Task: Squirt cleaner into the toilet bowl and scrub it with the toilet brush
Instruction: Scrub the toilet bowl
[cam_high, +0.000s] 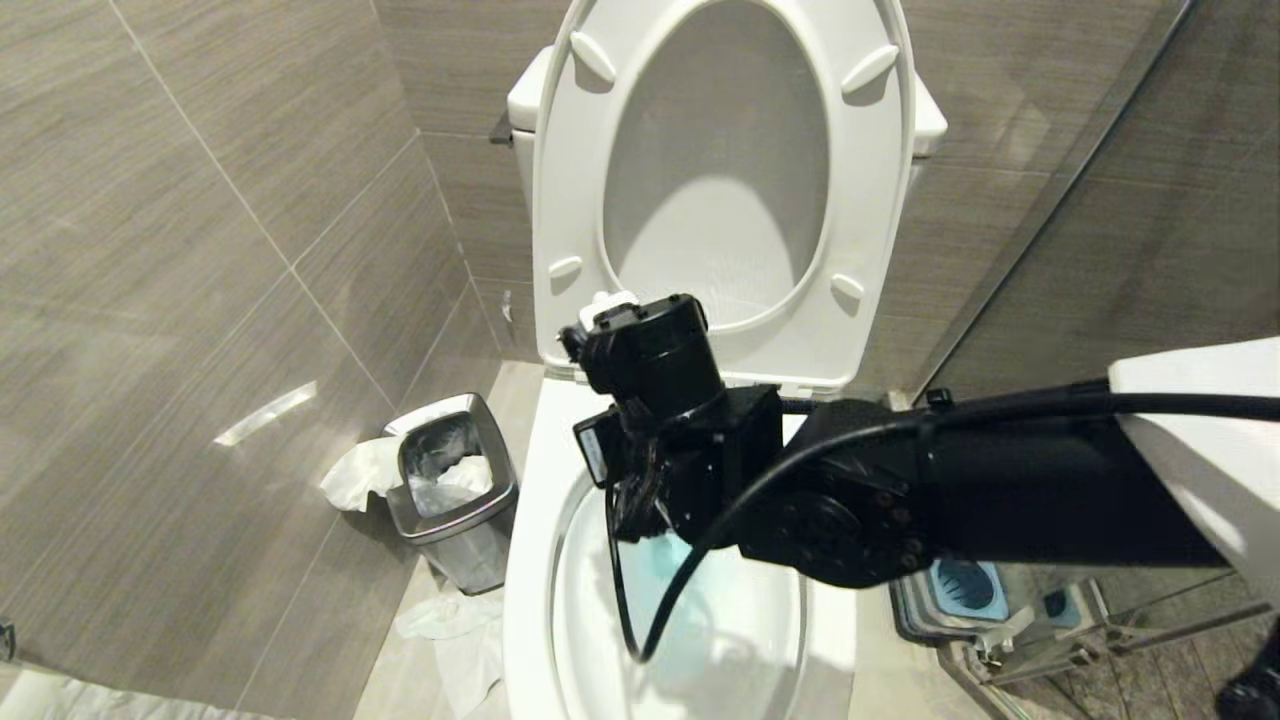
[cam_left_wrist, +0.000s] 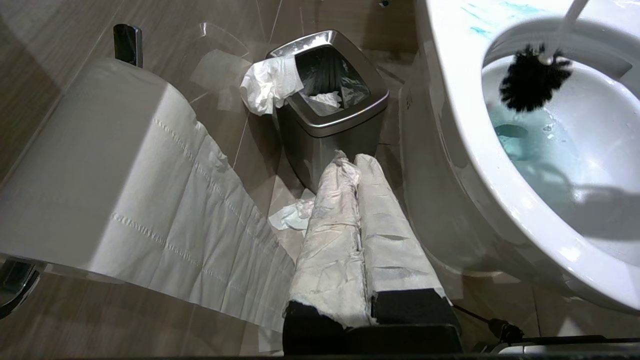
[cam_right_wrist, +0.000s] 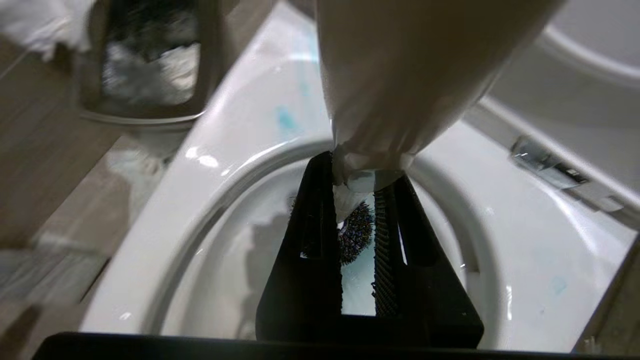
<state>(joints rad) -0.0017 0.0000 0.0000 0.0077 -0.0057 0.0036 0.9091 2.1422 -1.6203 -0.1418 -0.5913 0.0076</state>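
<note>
The white toilet bowl (cam_high: 530, 560) stands with seat and lid raised. My right gripper (cam_high: 632, 505) hangs over it, pointing down. In the right wrist view the right gripper (cam_right_wrist: 362, 172) is shut on the white handle (cam_right_wrist: 400, 75) of the toilet brush. The black bristle head (cam_right_wrist: 356, 232) shows between the jaws, low inside the bowl (cam_right_wrist: 240, 150). From the left wrist view the brush head (cam_left_wrist: 532, 77) sits just above teal-tinted water, the cleaner (cam_left_wrist: 535, 145). More teal smears mark the rim (cam_left_wrist: 480, 30). My left gripper (cam_left_wrist: 350, 160), fingers wrapped in white, is shut and empty beside the bowl.
A square steel bin (cam_high: 455, 480) with crumpled paper stands left of the toilet, with tissue on the floor (cam_high: 450, 620). A toilet paper roll (cam_left_wrist: 100, 165) hangs close to the left gripper. The blue-and-grey brush holder (cam_high: 965, 590) sits on the floor at the right by a glass panel.
</note>
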